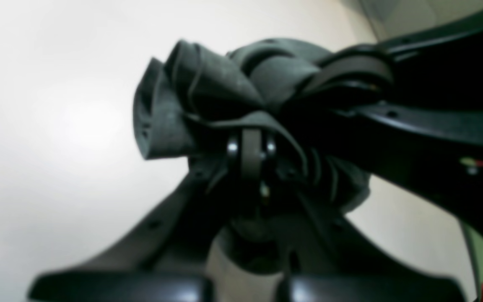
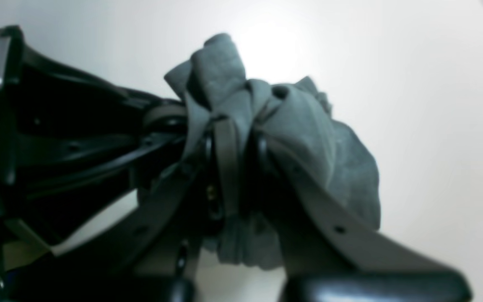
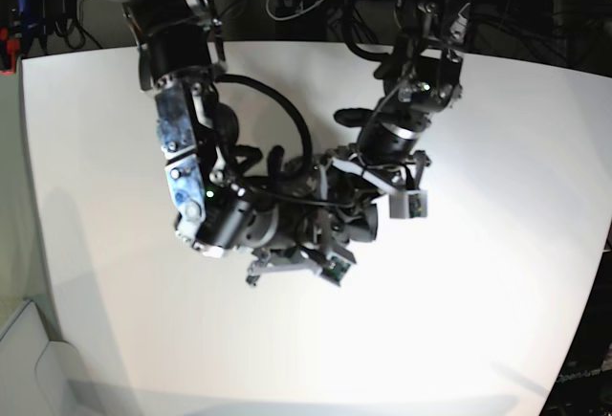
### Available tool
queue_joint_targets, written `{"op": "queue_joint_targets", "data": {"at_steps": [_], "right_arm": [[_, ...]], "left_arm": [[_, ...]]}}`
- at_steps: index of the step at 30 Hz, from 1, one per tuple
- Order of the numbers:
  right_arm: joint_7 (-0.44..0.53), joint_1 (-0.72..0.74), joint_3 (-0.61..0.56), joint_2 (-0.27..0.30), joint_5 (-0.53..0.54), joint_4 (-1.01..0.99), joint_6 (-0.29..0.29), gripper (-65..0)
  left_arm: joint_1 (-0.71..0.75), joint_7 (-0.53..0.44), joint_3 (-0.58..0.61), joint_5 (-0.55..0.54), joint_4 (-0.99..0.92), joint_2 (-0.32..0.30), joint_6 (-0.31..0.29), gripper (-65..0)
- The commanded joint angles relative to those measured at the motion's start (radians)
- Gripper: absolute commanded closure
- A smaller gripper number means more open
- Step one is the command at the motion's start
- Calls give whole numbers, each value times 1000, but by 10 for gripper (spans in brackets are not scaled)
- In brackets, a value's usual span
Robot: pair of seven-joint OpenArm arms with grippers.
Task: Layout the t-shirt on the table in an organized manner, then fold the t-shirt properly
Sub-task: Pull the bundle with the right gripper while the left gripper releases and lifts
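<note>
Both jaws pinch bunched cloth: left gripper (image 1: 250,147) and right gripper (image 2: 229,142) each clamp a wad of the t-shirt (image 2: 308,138), balled mid-frame in the base view above the table (image 3: 497,129). Judgement: draw the grippers well apart, level, to spread the shirt flat; uneven pull risks twisting.

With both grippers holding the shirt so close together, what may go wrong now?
1. Both the left gripper and the right gripper pinch the t-shirt as a crumpled bunch, so it may spread out twisted, not flat.
2. In the base view the two wrists nearly meet over the table; they might collide.
</note>
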Motion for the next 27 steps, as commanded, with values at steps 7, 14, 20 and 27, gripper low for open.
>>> {"op": "queue_joint_targets", "data": {"at_steps": [7,14,20,27], "right_arm": [[22,75,1,23,8,16,3,0],[20,120,6,34,12,-8,3,0],[18,118,6,30,15,-5,3,0],[8,121,0,32,7,-28,3,-1]], "left_arm": [[62,-29,0,-23,32,-98,-32,-7],[98,-29,0,-20,45,-120,-32,-6],[107,-29,0,-17,48,-120,-32,-6],[128,-29,-2,-20,53,-163,-32,-6]]}}
